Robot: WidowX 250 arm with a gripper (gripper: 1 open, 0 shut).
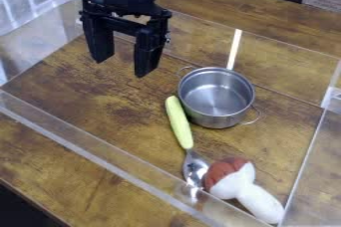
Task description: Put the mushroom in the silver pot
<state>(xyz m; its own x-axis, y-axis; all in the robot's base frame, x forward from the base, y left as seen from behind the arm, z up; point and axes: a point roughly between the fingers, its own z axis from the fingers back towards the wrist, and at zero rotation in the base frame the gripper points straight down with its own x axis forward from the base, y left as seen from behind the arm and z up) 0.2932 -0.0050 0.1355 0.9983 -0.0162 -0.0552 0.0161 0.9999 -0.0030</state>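
While your gripper [124,60] hangs over the far left part of the wooden table [80,102], its two dark fingers [147,57] stand spread wide apart and point down with nothing between them. You have the mushroom [244,188] well away from it, at the near right corner: it lies on its side, reddish-brown cap toward the left and thick white stem running out to the right. Just left of the cap, touching or nearly so, you can see a metal spoon [194,174] with its bowl near the clear low wall [120,176] that fences the work area. A long yellow-green vegetable [178,121] lies between the spoon and the silver pot [217,97], its far end close to the pot's rim. Your pot sits upright right of centre, and its inside is bare shiny steel.
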